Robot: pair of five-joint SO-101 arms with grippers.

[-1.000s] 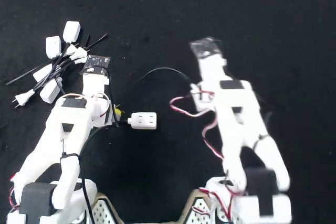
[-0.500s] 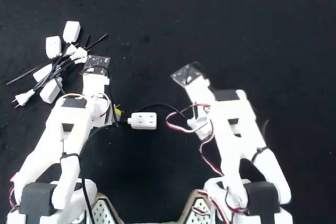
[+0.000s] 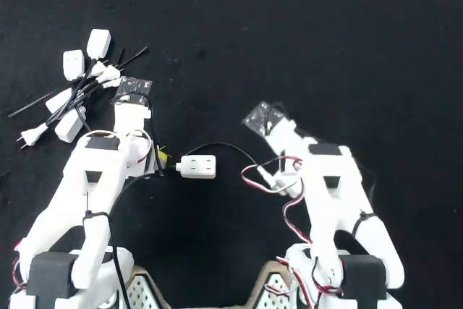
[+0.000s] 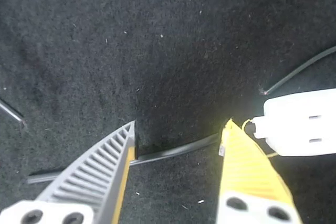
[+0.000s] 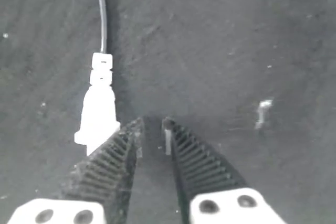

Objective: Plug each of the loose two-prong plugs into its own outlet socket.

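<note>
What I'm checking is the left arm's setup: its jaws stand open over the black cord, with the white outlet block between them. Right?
Not quite. The left gripper has its jaws open over the black cord, but the white outlet block lies outside them, beside one jaw, not between. The left wrist view shows it.

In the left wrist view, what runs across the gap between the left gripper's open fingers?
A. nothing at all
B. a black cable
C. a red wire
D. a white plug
B: a thin black cable lies across the gap of the open left gripper, near the white outlet socket.
</note>
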